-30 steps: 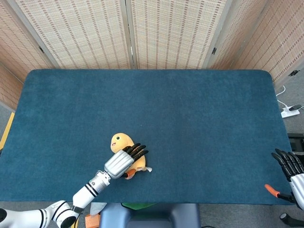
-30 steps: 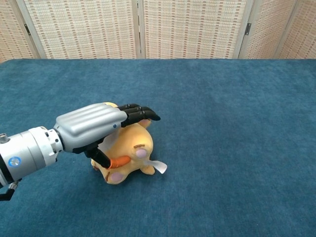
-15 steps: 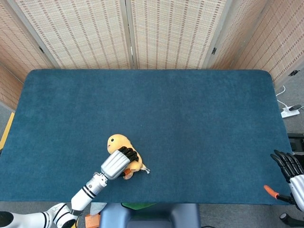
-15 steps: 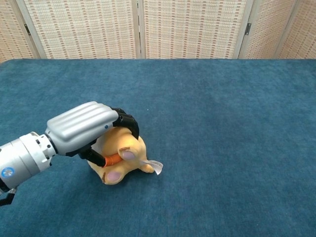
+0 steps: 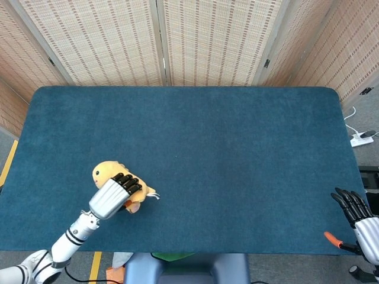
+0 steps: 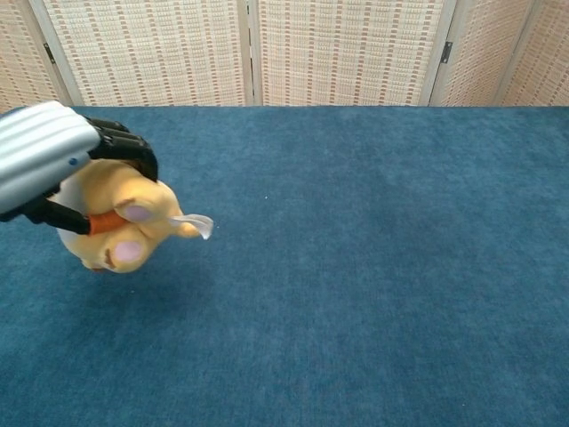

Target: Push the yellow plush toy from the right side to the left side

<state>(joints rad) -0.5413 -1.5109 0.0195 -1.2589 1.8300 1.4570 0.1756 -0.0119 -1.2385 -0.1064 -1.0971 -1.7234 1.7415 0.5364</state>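
Note:
The yellow plush toy (image 5: 105, 174) (image 6: 129, 218) is held over the front left of the blue table (image 5: 225, 148). A white tag (image 6: 197, 221) sticks out of it to the right. My left hand (image 5: 112, 196) (image 6: 55, 153) covers the toy from above and grips it: the dark fingers (image 6: 127, 149) curl over its far side and the orange-tipped thumb presses its near side. The toy is clear of the cloth. My right hand (image 5: 355, 214) hangs off the table's front right corner, fingers apart, holding nothing; the chest view does not show it.
Woven folding screens (image 5: 160, 41) stand behind the table's far edge. A white power strip (image 5: 361, 139) lies on the floor past the right edge. The blue cloth (image 6: 373, 267) stretches bare to the right of the toy.
My left hand has carried the toy well to the left, from near the table's middle front to the front left. Its fingers went from stretched over the toy to curled around it. The right hand barely moved.

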